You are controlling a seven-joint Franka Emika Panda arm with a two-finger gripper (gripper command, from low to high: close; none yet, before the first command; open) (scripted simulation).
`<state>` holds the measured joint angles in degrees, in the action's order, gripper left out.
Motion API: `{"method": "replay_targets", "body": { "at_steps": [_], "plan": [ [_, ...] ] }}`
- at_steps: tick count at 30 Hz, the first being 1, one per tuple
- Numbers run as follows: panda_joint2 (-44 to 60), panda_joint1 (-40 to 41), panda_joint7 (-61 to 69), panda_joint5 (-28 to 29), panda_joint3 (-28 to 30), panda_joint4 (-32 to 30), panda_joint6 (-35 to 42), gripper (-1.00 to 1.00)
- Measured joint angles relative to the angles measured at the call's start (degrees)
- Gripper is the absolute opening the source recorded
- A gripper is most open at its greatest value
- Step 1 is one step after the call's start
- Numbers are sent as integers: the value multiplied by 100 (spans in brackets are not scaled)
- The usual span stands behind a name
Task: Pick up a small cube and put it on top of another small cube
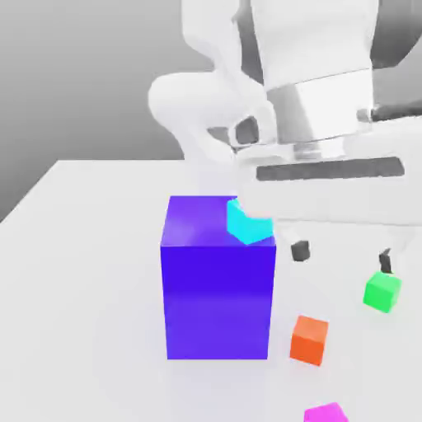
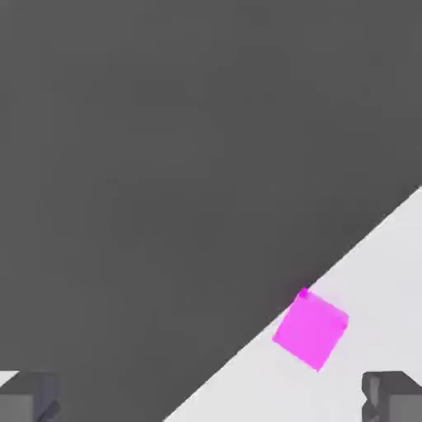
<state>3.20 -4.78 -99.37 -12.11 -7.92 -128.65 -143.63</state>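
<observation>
The magenta-pink cube (image 1: 325, 413) lies on the white table at the near edge of the exterior view, and in the hand view the same cube (image 2: 311, 328) sits close to the table's edge. The bright green cube (image 1: 382, 291) rests on the table at the exterior view's right. My gripper (image 1: 342, 255) hovers above the table, open, with nothing between its dark fingertips (image 1: 300, 250). Its right fingertip hangs just above the green cube. In the hand view the gripper (image 2: 210, 400) stands wide open, apart from the magenta cube.
A big blue-purple block (image 1: 218, 280) stands at the centre of the white table (image 1: 82, 288). A cyan cube (image 1: 247, 221) shows at its upper right corner. An orange cube (image 1: 309, 339) lies between the block and the green cube.
</observation>
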Motion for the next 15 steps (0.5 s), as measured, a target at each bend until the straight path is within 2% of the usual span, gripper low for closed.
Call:
{"method": "replay_targets", "body": {
  "at_steps": [5,10,14,15],
  "plan": [
    [953,-410,-1685,545,222,36,-336,0],
    [1845,-1046,-3334,1107,711,86,-667,0],
    [2673,-1164,-3595,1194,808,248,-1255,0],
    [2803,-1164,-3600,1191,808,275,-1353,-100]
  ]
}}
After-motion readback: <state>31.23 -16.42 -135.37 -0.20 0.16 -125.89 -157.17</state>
